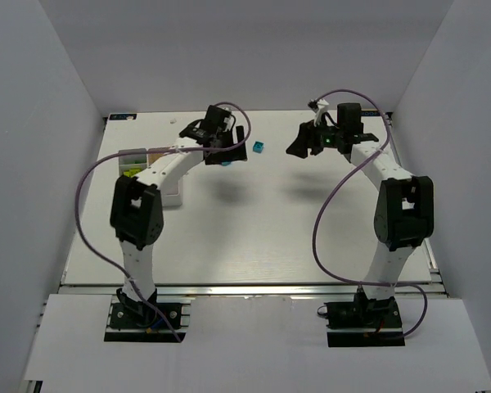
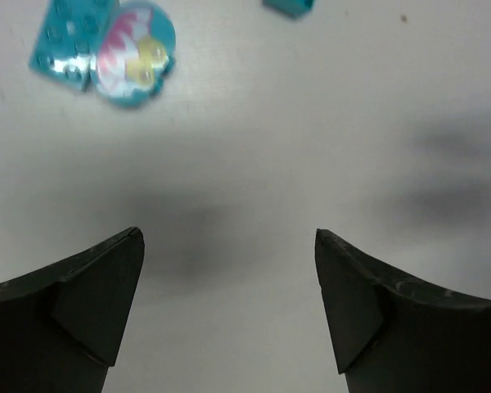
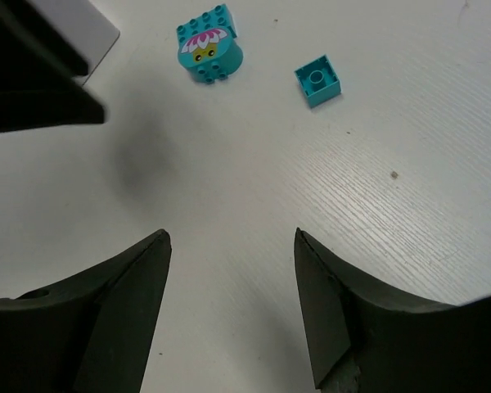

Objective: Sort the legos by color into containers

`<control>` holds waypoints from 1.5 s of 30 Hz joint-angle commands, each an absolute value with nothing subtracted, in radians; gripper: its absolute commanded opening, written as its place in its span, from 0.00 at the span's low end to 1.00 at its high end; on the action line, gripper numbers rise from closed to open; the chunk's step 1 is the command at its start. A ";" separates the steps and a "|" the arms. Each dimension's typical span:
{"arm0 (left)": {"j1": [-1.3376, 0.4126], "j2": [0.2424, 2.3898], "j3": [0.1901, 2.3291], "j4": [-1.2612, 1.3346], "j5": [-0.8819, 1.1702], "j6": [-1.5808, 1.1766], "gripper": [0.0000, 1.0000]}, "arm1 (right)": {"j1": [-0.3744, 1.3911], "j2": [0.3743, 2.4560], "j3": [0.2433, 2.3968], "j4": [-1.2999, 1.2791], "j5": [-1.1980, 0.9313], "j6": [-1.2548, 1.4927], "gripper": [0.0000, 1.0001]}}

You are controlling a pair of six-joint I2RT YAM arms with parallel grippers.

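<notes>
Three cyan legos lie on the table at the back. One is a rounded cyan brick with a flower picture (image 2: 131, 53) (image 3: 209, 49) (image 1: 222, 161); another is a studded rectangular brick against it; the third is a small square cyan brick (image 3: 317, 80) (image 1: 259, 147) (image 2: 288, 6). My left gripper (image 2: 229, 246) (image 1: 239, 143) hovers open just short of the flower brick, nothing between its fingers. My right gripper (image 3: 231, 237) (image 1: 299, 146) is open and empty, to the right of all three bricks. The white tray of containers (image 1: 173, 196) stands at the left, partly hidden by the left arm, with greenish pieces (image 1: 132, 169) inside.
A corner of the white tray (image 3: 94, 33) shows at the upper left of the right wrist view, with the dark left gripper (image 3: 33, 90) in front of it. Grey walls close in the table on three sides.
</notes>
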State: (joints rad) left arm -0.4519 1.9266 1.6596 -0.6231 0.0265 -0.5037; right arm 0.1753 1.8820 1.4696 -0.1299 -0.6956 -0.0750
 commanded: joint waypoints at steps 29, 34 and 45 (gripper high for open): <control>-0.480 2.451 2.164 -0.637 -0.295 -0.124 0.78 | 0.074 1.806 1.384 -0.026 -1.006 -0.130 0.72; -0.480 2.441 2.151 -0.632 -0.269 -0.137 0.63 | 0.074 1.802 1.371 -0.023 -1.008 -0.130 0.72; -0.480 2.407 2.082 -0.646 -0.190 -0.195 0.25 | 0.074 1.795 1.348 -0.011 -1.017 -0.118 0.72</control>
State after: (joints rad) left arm -0.4751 2.4554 2.1170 -0.6090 -0.2642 -0.1486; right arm 0.0788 1.8462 1.3571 -0.0456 -0.9909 -0.1184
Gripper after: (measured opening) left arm 0.564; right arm 0.715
